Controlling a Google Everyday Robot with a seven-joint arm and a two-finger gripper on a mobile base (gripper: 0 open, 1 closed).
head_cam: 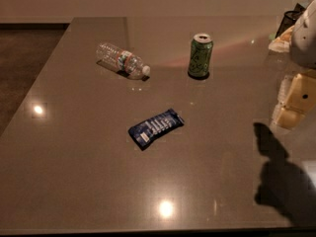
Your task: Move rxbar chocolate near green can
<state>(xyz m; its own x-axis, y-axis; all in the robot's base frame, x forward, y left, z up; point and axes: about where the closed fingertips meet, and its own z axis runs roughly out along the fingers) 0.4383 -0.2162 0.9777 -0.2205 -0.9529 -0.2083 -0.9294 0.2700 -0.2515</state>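
The rxbar chocolate [155, 127] is a dark blue wrapped bar lying flat near the middle of the grey table [74, 172]. The green can [200, 56] stands upright farther back and to the right of the bar, well apart from it. My gripper [292, 102] is cream-coloured and hangs at the right edge of the view, above the table, to the right of both the bar and the can. It holds nothing that I can see.
A clear plastic water bottle [123, 60] lies on its side at the back left of the can. The arm's white body [305, 33] and a dark basket [289, 21] are at the far right. The arm's shadow [281, 181] falls at the front right.
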